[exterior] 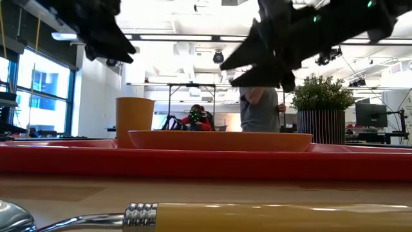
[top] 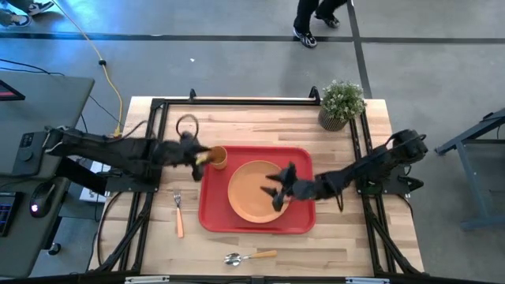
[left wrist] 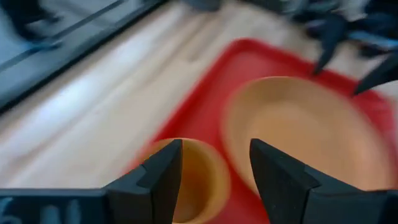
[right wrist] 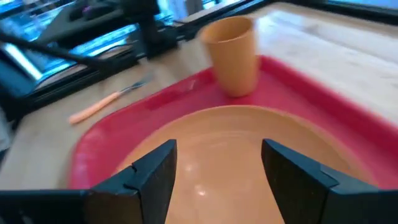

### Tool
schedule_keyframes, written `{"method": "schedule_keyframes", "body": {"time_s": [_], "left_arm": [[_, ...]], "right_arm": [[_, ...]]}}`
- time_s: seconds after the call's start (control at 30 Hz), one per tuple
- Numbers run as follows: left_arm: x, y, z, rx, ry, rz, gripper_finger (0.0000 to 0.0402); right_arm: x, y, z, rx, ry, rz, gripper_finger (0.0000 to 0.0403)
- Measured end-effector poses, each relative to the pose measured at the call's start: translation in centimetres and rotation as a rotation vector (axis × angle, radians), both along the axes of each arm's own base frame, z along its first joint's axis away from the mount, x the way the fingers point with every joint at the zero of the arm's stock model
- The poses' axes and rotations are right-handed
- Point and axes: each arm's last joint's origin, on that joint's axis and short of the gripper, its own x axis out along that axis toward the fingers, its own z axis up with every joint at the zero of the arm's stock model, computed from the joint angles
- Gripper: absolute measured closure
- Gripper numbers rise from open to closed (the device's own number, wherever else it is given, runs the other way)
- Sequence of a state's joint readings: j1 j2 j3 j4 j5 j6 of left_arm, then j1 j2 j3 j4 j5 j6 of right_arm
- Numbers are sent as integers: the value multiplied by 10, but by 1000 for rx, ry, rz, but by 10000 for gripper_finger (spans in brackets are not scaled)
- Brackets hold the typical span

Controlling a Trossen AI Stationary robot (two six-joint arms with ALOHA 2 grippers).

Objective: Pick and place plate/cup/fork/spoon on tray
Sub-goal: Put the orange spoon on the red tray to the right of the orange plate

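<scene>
High view: we see plate and cup on the tray. Our left pincer, released, hangs by the cup; the fork lies just beyond the tray's left rim, handle toward us, nearest that arm. Right pincer gapes empty over the plate.

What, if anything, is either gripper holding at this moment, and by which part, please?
Nothing is held. The left gripper is open above the cup; the right gripper is open over the plate.
</scene>
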State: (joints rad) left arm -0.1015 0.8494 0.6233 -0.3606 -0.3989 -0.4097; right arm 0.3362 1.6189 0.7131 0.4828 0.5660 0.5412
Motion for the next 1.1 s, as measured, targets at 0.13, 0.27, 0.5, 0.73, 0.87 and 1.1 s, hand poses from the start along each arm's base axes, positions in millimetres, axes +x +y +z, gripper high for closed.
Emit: {"method": "schedule_keyframes", "body": {"time_s": [0.13, 0.27, 0.5, 0.73, 0.87, 1.1], "left_arm": [[-3, -28, -20, -14, -79, -120, 237], [-6, -54, -31, 28, -120, -175, 247], [-9, -93, -39, 106, -158, -220, 257], [-7, -118, -54, 103, -165, -240, 257], [-7, -126, -61, 78, -161, -244, 257], [-3, -133, -76, 44, -121, -220, 257]], "right_arm": [[22, 37, 3, -49, 27, 92, 176], [45, 76, 3, -147, 181, 207, 176], [76, 126, -9, -173, 412, 338, 176], [100, 156, -11, -149, 485, 463, 176], [109, 168, -17, -117, 506, 518, 176], [112, 178, -32, -51, 539, 557, 188]]}}
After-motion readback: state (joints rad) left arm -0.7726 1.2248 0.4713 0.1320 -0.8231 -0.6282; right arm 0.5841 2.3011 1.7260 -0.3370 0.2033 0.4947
